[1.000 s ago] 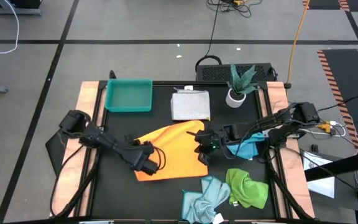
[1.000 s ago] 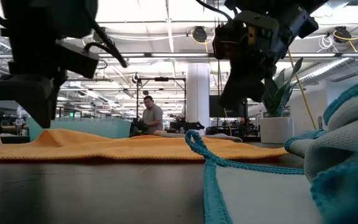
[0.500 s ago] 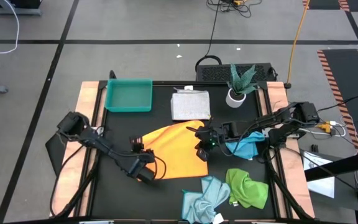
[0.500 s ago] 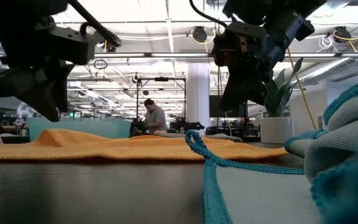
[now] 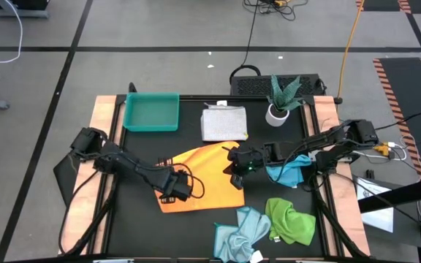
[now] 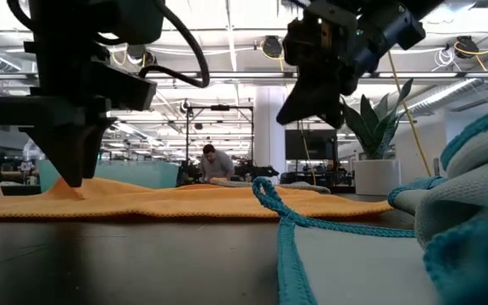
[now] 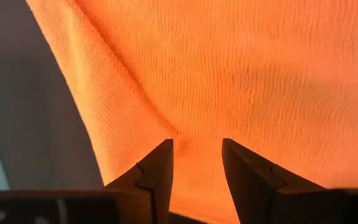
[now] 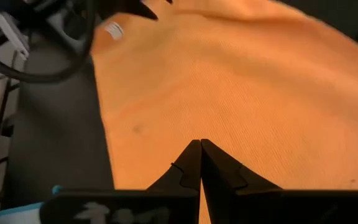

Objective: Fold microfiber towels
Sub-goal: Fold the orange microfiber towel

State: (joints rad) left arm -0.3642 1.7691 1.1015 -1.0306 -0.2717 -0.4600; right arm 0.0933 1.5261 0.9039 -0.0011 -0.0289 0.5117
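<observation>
The yellow-orange towel (image 5: 199,175) lies spread flat in the middle of the black table. My left gripper (image 5: 172,191) points down over its near-left part, open, with the cloth showing between its fingers (image 7: 197,142). My right gripper (image 5: 232,166) hangs shut and empty above the towel's right side (image 8: 200,143), clear of the cloth in the low view (image 6: 299,114). The white-grey towel (image 5: 224,123) lies folded at the back. The bright blue (image 5: 291,174), green (image 5: 292,220) and pale blue (image 5: 240,234) towels lie crumpled at the right and near edge. My left gripper comes down on the yellow-orange towel from above, close to its left edge (image 7: 79,87). In the low view its fingertips (image 6: 73,182) stand level with the cloth's top. Whether they touch it, I cannot tell.
A teal tray (image 5: 150,112) stands at the back left and a potted plant (image 5: 278,102) at the back right. Bare black table (image 5: 130,219) lies to the near left. A person shows in the room far behind the table (image 6: 217,163).
My left gripper shifted a little over the near-left part of the yellow-orange towel, turning as it went. The towel has stayed flat and in place.
</observation>
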